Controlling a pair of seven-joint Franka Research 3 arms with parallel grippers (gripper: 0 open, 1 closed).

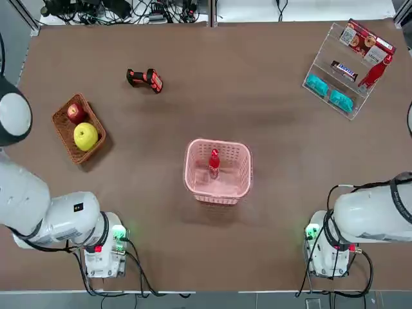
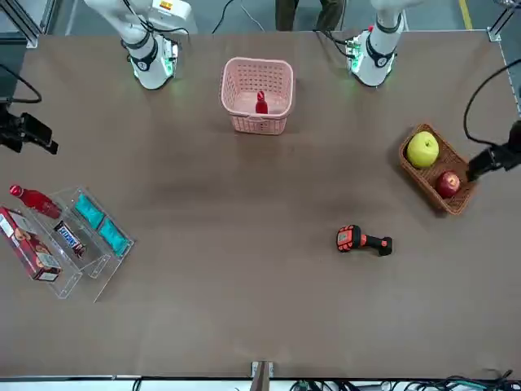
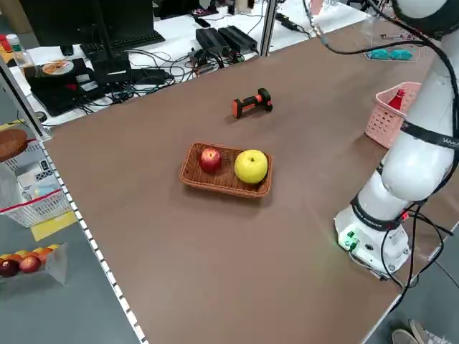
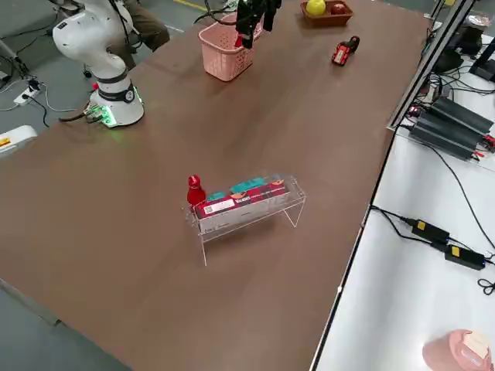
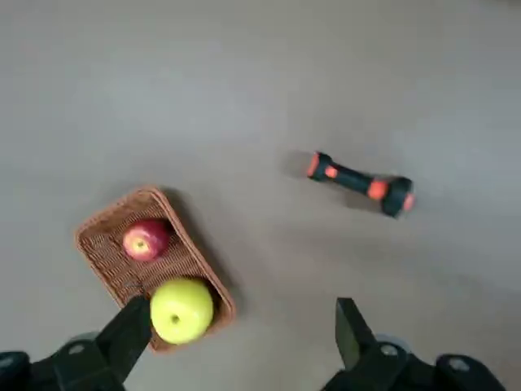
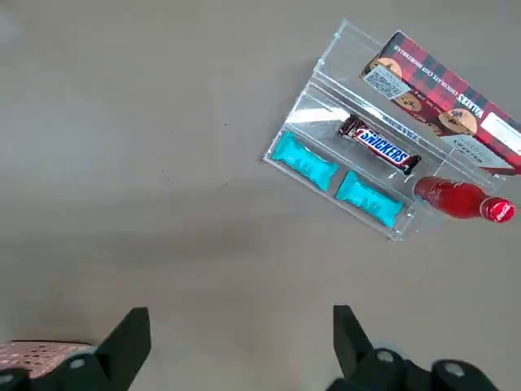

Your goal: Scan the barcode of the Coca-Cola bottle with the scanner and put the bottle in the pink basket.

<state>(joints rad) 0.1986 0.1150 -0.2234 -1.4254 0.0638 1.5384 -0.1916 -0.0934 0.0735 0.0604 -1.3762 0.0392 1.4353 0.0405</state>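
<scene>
Coca-Cola bottle (image 1: 214, 163) upright inside pink basket (image 1: 219, 192), bench centre, cap up; looks like drop-off done, so task prob. at its end. Scanner (image 1: 145, 79) lying on its side at 11 o'clock from basket in top view, well apart, nothing gripping it; set down flat, likely so it won't tip.

Left hand (image 5: 236, 342) high over bench, fingers spread wide, empty; sees wicker basket (image 5: 155, 265) w/ red apple (image 5: 146, 240) and yellow-green apple (image 5: 181, 309), scanner beyond. Right hand (image 6: 236, 342) also raised, wide, empty, looking down on clear acrylic rack (image 6: 358, 175). Both arms drawn in near own bases, at 7 and 5 o'clock of top view; reads as parked pose, clear of basket.

Rack at 2 o'clock from basket in top view: second red bottle (image 6: 464, 199) at its end, chocolate bar, two teal packets, red plaid box. Spare bottle there untouched, prob. distractor.

Bench (image 1: 257, 116): plain brown matte top, no clutter between items. Beyond far edge: white desk w/ cables, power bricks. Left side view: monitor, wire shelf w/ oddments. Grey floor around.
</scene>
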